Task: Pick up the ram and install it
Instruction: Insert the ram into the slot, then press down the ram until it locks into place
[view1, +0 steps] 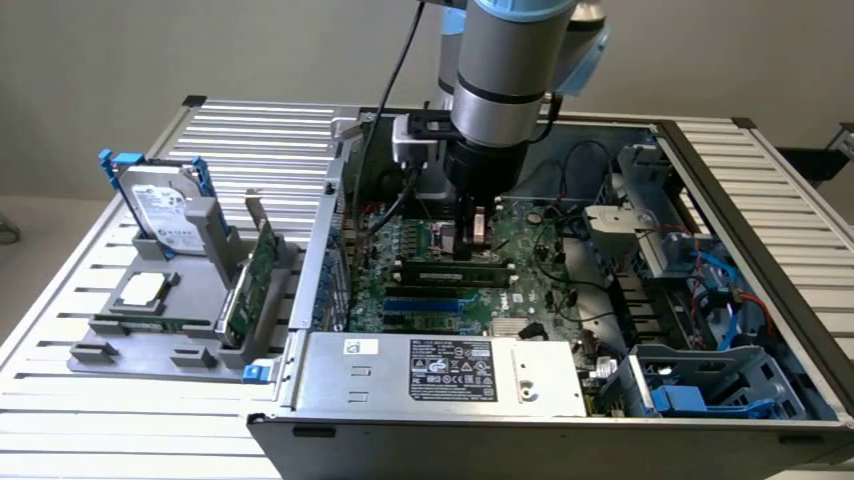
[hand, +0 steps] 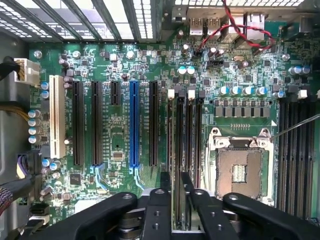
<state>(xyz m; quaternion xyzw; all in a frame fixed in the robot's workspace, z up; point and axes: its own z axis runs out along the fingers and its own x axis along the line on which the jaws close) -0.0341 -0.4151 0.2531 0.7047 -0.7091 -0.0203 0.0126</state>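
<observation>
The ram (hand: 177, 150) is a thin dark stick standing on edge in a black slot of the green motherboard (hand: 115, 145), just beside the empty processor socket (hand: 239, 170). My gripper (hand: 176, 181) reaches down over it, one black finger (hand: 165, 187) closing on each flat side of the stick's near end. In the exterior view the gripper (view1: 470, 245) hangs straight down into the open computer case (view1: 441, 420), with the ram (view1: 454, 270) lying along the board directly under it.
A grey tray (view1: 94, 350) on the exterior view's left holds a hard drive (view1: 167, 215), an expansion card (view1: 254, 285) and a silver processor chip (view1: 144, 290). The power supply (view1: 441, 370) fills the case's front. Cables and a drive cage (view1: 707, 380) crowd the right.
</observation>
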